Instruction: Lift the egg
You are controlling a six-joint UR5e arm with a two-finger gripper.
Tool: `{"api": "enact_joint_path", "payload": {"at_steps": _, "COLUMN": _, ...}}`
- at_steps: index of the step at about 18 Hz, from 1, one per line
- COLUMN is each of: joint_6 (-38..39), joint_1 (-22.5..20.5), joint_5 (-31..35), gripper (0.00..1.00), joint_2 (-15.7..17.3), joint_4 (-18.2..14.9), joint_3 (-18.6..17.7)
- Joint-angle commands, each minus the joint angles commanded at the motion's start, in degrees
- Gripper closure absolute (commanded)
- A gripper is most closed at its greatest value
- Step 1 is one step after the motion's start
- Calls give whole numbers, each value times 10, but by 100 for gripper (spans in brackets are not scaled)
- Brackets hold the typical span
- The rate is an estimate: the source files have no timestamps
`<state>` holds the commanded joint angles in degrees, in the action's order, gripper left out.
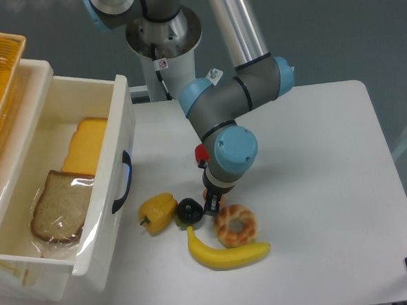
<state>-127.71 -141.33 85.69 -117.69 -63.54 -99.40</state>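
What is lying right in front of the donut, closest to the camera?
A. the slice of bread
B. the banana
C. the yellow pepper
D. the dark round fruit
B: the banana curves along the near side of the donut, while the yellow pepper and dark round fruit lie to its left and the slice of bread sits in the white drawer.
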Motion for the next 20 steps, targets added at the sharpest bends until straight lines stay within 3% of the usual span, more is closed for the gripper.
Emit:
{"api": "enact_joint_path", "payload": {"at_steps": 3, "joint_6": 18, "joint_1": 2, "joint_5": 0, "gripper": 50, "joint_2": 0, "joint_4": 0, "joint_3": 1}}
{"api": "enact_joint_path", "payload": {"at_steps": 7, "joint_6": 25, "joint_1": 2, "joint_5": 0, "gripper": 64, "joint_2": 0, "joint_4": -1, "joint_3": 1}}
{"api": "enact_joint_path", "payload": {"at_steps": 11, "joint_6": 25, "joint_1": 1, "joint_5": 0, "gripper": 65, "joint_2": 0, "joint_4": -1, "joint_3": 2}}
{"api": "enact_joint_path", "payload": {"at_steps": 13, "joint_6": 26, "joint_1": 1, "joint_5": 1, "gripper": 72, "joint_2": 0, "joint_4": -1, "joint_3": 2}}
{"api": "enact_joint_path", "payload": {"at_steps": 20, "joint_6": 39, "joint_1": 2, "joint_5": 2, "gripper": 76, "joint_2": 0, "joint_4": -1, "joint_3": 7}}
